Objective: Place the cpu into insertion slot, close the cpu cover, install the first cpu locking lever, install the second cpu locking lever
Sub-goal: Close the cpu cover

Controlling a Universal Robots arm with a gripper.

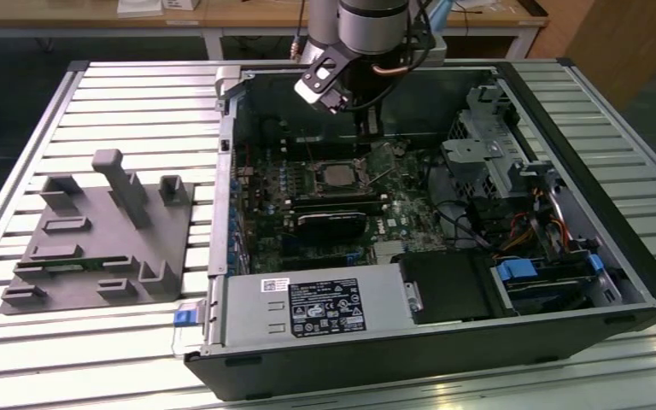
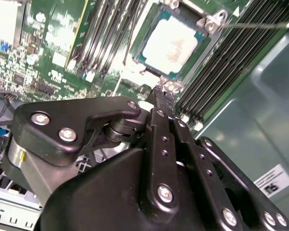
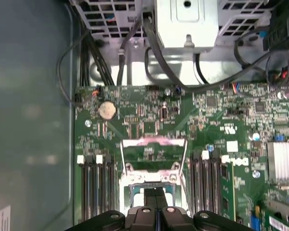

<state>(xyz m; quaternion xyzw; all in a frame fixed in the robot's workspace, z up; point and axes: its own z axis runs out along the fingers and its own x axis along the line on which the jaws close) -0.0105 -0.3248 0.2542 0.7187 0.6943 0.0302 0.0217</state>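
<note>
1. The exterior view takes in the whole scene. An open computer case (image 1: 442, 213) lies on a slatted worktop (image 1: 134, 111). A grey moulded fixture (image 1: 100, 235) sits close beside it, towards the exterior view's left. The arm comes down from the upper centre of the frame into the case.
2. In the second wrist view, the cpu (image 2: 172, 43) lies flat in the insertion slot (image 2: 144, 48) with its pale metal top facing up. A thin metal rod (image 2: 260, 24) runs away from one corner of the slot, over the memory slots (image 2: 216, 67).
3. The first wrist view looks across the board from the other side. The cpu cover (image 3: 154, 141) seems to stand tilted up off the slot, with green board visible through its window. A coin battery (image 3: 107, 110), a finned heat sink (image 3: 282, 161) and dark cables (image 3: 159, 62) under a metal cage also show.
4. A large printed label (image 1: 319, 307) covers the power supply at the lower centre of the exterior view. A white sticker (image 2: 274, 180) sits on the case wall in the second wrist view. I read no print off either.
5. The pincer (image 1: 365, 145) hangs just beyond the cpu (image 1: 337, 175), near the slot's far edge in the exterior view. In both wrist views its tips (image 2: 159, 94) (image 3: 155, 193) are just beside the slot's rim. The fingers are pressed together with nothing between them.
</note>
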